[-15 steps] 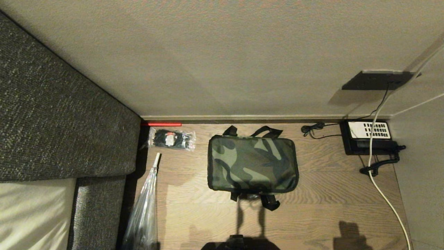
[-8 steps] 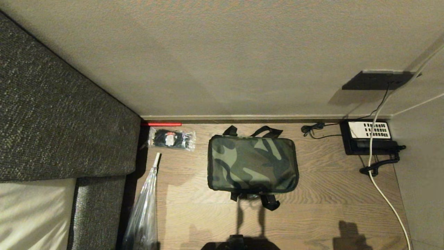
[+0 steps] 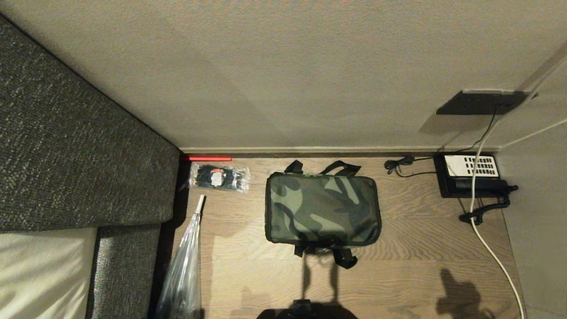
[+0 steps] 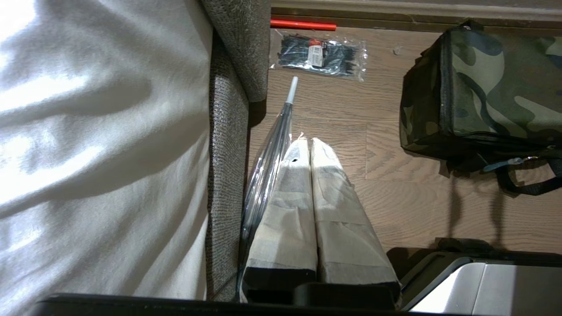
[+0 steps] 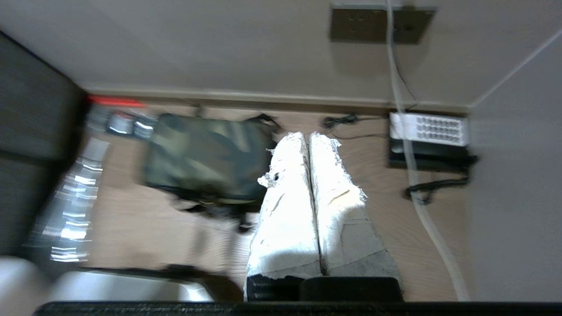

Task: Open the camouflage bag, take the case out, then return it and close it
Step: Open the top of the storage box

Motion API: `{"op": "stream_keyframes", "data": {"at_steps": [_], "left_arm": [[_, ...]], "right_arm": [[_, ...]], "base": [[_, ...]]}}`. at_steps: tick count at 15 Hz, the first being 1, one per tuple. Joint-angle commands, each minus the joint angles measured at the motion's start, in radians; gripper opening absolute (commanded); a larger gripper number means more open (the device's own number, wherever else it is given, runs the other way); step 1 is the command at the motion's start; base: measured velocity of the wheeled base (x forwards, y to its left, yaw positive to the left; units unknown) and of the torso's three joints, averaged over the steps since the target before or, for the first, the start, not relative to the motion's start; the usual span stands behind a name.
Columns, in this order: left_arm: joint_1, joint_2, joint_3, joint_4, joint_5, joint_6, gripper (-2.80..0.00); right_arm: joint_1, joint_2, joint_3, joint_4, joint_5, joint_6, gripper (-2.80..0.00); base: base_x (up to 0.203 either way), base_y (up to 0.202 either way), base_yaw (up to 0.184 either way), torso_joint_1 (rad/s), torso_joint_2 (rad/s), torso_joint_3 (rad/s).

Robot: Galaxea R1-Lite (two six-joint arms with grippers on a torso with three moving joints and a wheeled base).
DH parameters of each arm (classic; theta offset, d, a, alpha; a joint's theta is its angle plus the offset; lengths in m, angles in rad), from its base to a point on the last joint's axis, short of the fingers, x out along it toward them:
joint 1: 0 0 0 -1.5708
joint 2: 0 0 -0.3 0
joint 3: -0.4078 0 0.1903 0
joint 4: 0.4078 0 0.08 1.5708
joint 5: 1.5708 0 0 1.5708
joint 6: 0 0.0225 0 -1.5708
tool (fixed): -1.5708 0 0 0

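The camouflage bag (image 3: 323,209) lies shut on the wooden floor near the wall, black strap handles showing at its far and near sides. The case is hidden. In the left wrist view the bag (image 4: 496,87) lies off to one side of my left gripper (image 4: 307,141), whose taped fingers are pressed together and empty, next to a clear wrapped umbrella. My right gripper (image 5: 308,137) is shut and empty, hanging above the floor between the bag (image 5: 206,158) and the telephone. Neither gripper shows in the head view, only a shadow at the lower right.
A clear packet of black items (image 3: 219,177) lies left of the bag by a grey sofa (image 3: 75,146). A clear umbrella (image 3: 184,270) leans along the sofa. A black telephone (image 3: 471,175) with a white cable (image 3: 491,252) sits at the right wall.
The right arm's shadow on the floor at the lower right has grown and shifted right. The bag and the other things have not moved.
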Motion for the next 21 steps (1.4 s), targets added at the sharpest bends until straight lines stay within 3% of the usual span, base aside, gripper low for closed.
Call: {"op": "stream_keyframes", "data": {"at_steps": [1,3,5,8,11,13,16,21], "left_arm": [[0.001,-0.002,0.003,0.0,0.0,-0.001,-2.8],[0.001,-0.002,0.002,0.0,0.0,-0.001,-2.8],[0.001,-0.002,0.003,0.0,0.0,-0.001,-2.8],[0.001,-0.002,0.003,0.0,0.001,-0.001,-2.8],[0.001,-0.002,0.002,0.0,0.0,-0.001,-2.8],[0.0,-0.002,0.003,0.0,0.0,-0.001,-2.8],[0.0,-0.002,0.002,0.0,0.002,-0.001,-2.8],[0.001,-0.002,0.002,0.0,0.0,-0.001,-2.8]], "right_arm": [[0.047,0.284,-0.199,0.145,0.02,0.084,-2.8],[0.102,0.449,-0.196,0.191,0.041,0.139,-2.8],[0.137,0.555,-0.054,0.08,0.056,0.165,-2.8],[0.164,0.786,0.234,-0.396,0.066,0.189,-2.8],[0.179,1.052,0.378,-0.66,0.084,0.237,-2.8],[0.183,1.243,0.407,-0.815,0.096,0.286,-2.8],[0.171,1.505,0.411,-1.157,0.101,0.381,-2.8],[0.165,1.851,0.373,-1.409,0.038,0.284,-2.8]], "base": [[0.0,0.0,0.0,0.0,0.0,0.0],[0.0,0.0,0.0,0.0,0.0,0.0],[0.0,0.0,0.0,0.0,0.0,0.0],[0.0,0.0,0.0,0.0,0.0,0.0],[0.0,0.0,0.0,0.0,0.0,0.0],[0.0,0.0,0.0,0.0,0.0,0.0],[0.0,0.0,0.0,0.0,0.0,0.0],[0.0,0.0,0.0,0.0,0.0,0.0]]}}
